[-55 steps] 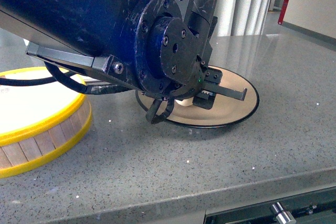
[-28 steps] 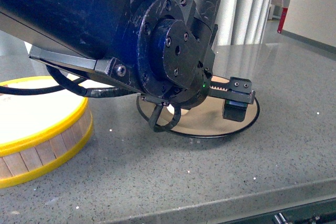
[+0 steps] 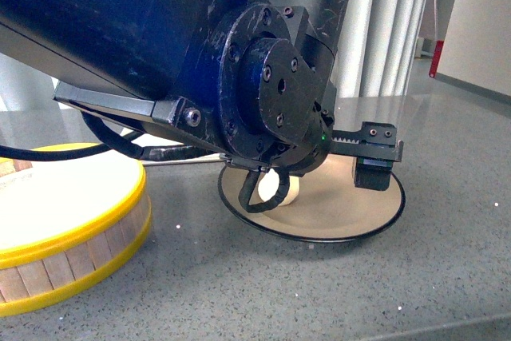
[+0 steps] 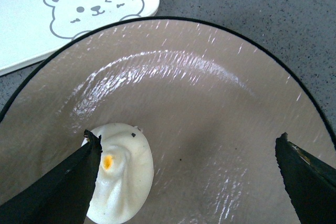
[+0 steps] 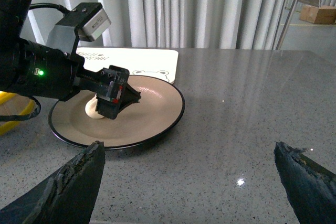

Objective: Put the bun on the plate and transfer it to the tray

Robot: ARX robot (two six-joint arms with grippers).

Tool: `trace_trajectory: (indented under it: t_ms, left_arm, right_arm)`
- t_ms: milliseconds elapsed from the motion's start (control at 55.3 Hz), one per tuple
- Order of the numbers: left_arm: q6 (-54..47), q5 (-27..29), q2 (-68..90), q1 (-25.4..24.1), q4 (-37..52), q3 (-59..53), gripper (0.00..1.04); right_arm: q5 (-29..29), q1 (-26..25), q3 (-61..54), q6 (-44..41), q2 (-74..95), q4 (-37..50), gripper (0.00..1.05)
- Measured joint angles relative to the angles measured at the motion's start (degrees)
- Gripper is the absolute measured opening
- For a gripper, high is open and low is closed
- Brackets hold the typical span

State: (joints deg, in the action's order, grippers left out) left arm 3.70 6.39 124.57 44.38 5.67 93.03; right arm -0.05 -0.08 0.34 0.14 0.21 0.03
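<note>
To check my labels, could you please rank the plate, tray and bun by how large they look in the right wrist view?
1. Plate, largest.
2. Tray, but it lies farther off and is partly hidden, so its place against the plate is unsure.
3. Bun, clearly smallest.

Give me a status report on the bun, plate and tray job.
Done: the bun lies on the plate. In hand: the left gripper hangs open over the plate, jaws wide apart, holding nothing; the right gripper is open too, short of the plate. Left: the plate sits on the counter beside the tray, so the transfer has not begun.
</note>
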Motion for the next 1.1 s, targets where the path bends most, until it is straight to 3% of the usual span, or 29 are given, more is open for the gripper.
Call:
trace_trajectory:
  t_ms: [253,742,977,1103]
  left_arm:
    - [2.8,3.2,-3.8,-0.5,2.0,-1.0,0.98]
    - [12.4,9.3,-11.1,-22.6,-4.2,-0.3,0.98]
    - [12.9,9.7,-11.9,-24.6,-4.4,-1.3,0.98]
    - [3.4,10.9,-17.0,-25.2,18.8,-15.4,0.78]
  right_arm:
    - [0.0,0.0,0.0,0.0,0.0,0.0,0.96]
    - [0.0,0.0,0.0,0.0,0.0,0.0,0.96]
    - [0.0,0.0,0.0,0.0,0.0,0.0,0.96]
    - [0.0,0.0,0.0,0.0,0.0,0.0,0.96]
